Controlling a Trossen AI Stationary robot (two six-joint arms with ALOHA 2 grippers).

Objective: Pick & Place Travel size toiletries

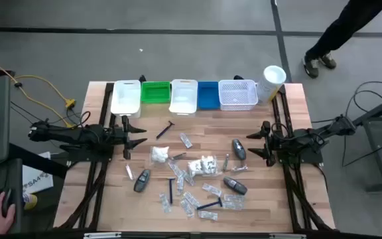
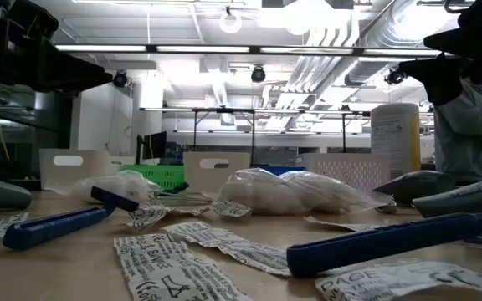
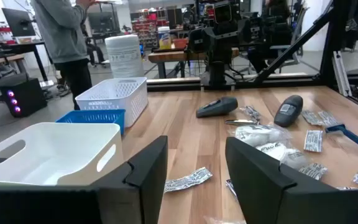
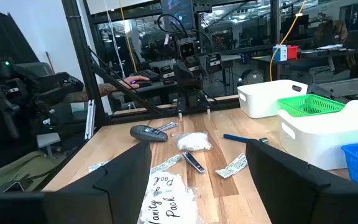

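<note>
The travel size toiletries lie scattered over the middle of the wooden table. Among them are clear and white sachets (image 1: 202, 164), dark grey oval containers (image 1: 142, 180) (image 1: 239, 149), and thin razors (image 1: 165, 130) (image 1: 171, 190). My left gripper (image 1: 136, 135) hovers at the pile's left side, open, with nothing between its fingers (image 3: 148, 168). In the left wrist view a sachet (image 3: 188, 179) lies on the table beyond it. My right gripper (image 1: 260, 142) hovers at the pile's right side, also open and empty (image 4: 197, 186). A printed sachet (image 4: 163, 199) lies on the table ahead of it.
Along the far edge stands a row of bins: white (image 1: 126, 97), green (image 1: 155, 91), white (image 1: 184, 96), blue (image 1: 208, 94) and a white mesh basket (image 1: 237, 94). A tall white canister (image 1: 272, 82) stands beside the basket. A person's feet (image 1: 320, 61) show beyond the far right corner.
</note>
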